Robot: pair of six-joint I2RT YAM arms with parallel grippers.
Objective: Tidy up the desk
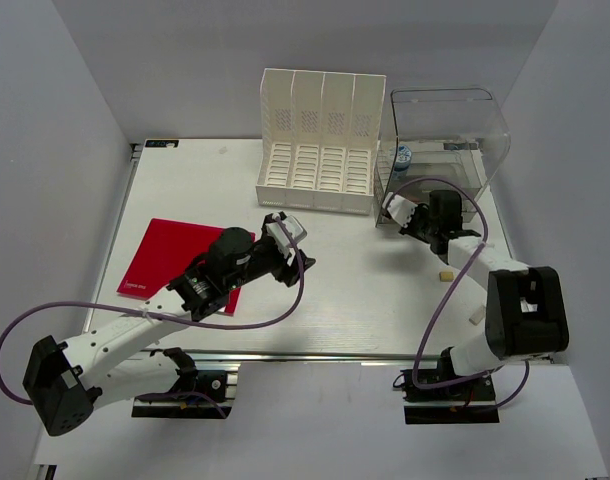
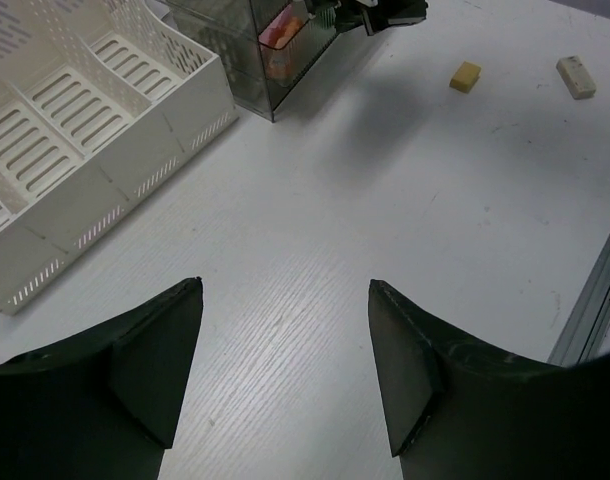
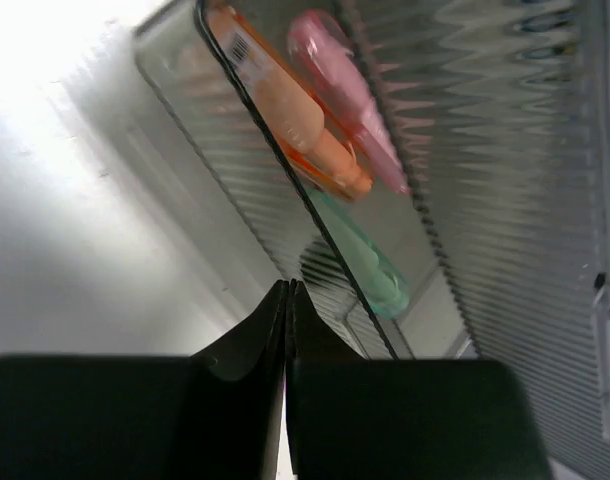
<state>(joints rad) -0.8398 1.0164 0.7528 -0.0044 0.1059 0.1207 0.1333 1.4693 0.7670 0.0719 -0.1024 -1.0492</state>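
The desk (image 1: 355,290) is a white tabletop with an aluminium rail (image 1: 315,356) along its near edge. My left gripper (image 1: 290,245) hovers over the desk's middle, open and empty; in the left wrist view (image 2: 285,350) bare desk (image 2: 315,230) shows between its jaws. My right gripper (image 1: 397,212) is shut on nothing, its tips (image 3: 288,290) at the front lower edge of a clear plastic box (image 1: 440,150). Inside the box lie an orange marker (image 3: 285,110), a pink one (image 3: 350,95) and a green one (image 3: 370,265).
A red notebook (image 1: 180,262) lies at the left under my left arm. A white slotted file organizer (image 1: 320,140) stands at the back. A yellow eraser (image 1: 446,276) and a white eraser (image 1: 476,316) lie at the right, near my right arm.
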